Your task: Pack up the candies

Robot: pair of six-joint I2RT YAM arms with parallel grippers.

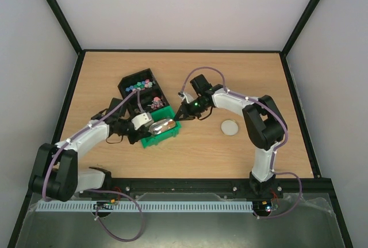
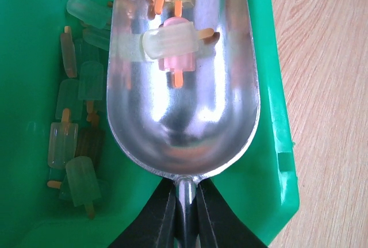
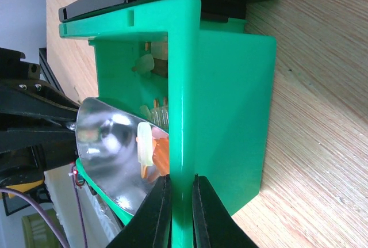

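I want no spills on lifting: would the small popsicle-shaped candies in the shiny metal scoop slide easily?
Probably yes: the small popsicle-shaped candies lie loose in the smooth bowl of the shiny metal scoop, so a tilt would likely slide them. They look tiny and light; a jerk might bounce them over its open lip.

Pale wood-grain table (image 1: 241,81), plain white walls (image 1: 184,6), black frame posts (image 1: 56,9) at corners, soft even light

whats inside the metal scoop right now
A few popsicle-shaped candies lie in the scoop, at the end away from its handle: pale, pink, orange. The scoop hides the floor of the green bin beneath it.
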